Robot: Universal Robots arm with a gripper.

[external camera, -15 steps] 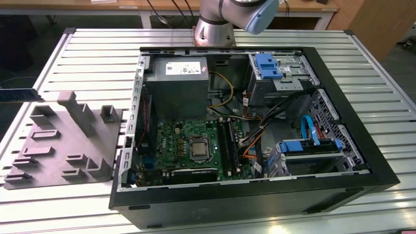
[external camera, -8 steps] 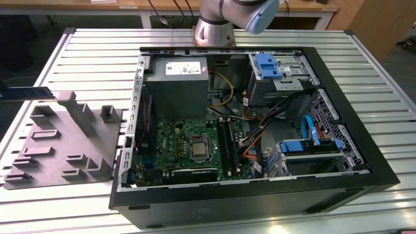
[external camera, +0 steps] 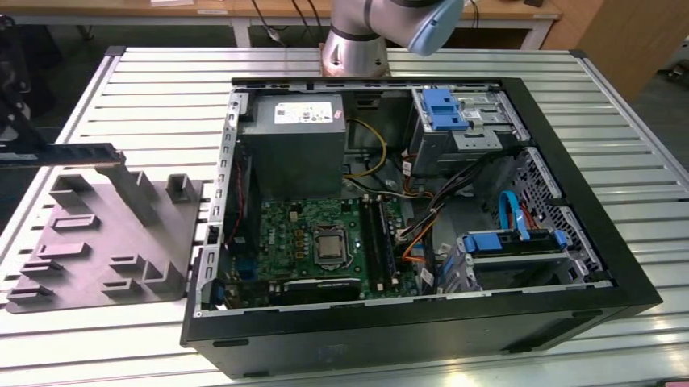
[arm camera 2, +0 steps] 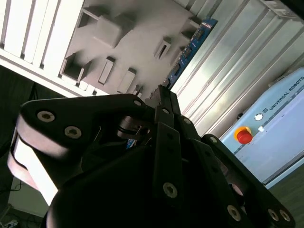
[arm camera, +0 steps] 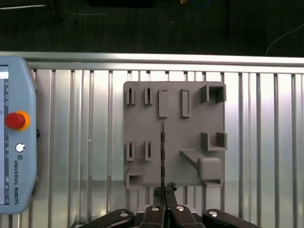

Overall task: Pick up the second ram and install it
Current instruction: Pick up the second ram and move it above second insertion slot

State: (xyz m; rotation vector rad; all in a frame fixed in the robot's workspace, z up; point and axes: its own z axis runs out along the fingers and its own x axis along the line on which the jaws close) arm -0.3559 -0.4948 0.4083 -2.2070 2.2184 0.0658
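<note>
The black claw (arm camera: 165, 189) pinches the middle of the thin blue-green second ram (arm camera: 162, 152). Both hang above the grey moulded plate (arm camera: 142, 123).

An open computer case (external camera: 431, 339) sits on a slatted table (external camera: 140, 105). Just beside it, at the exterior view's left, lies a tray (external camera: 97, 242). Above the tray, the gripper (arm camera: 164, 190) holds a memory stick (arm camera: 162, 147).

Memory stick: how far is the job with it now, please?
Done: the gripper has its jaws shut on the middle of the memory stick. In hand: the stick is held over the gray holder plate, outside the computer case. Left: it is not yet in a slot on the green board inside the case.
</note>
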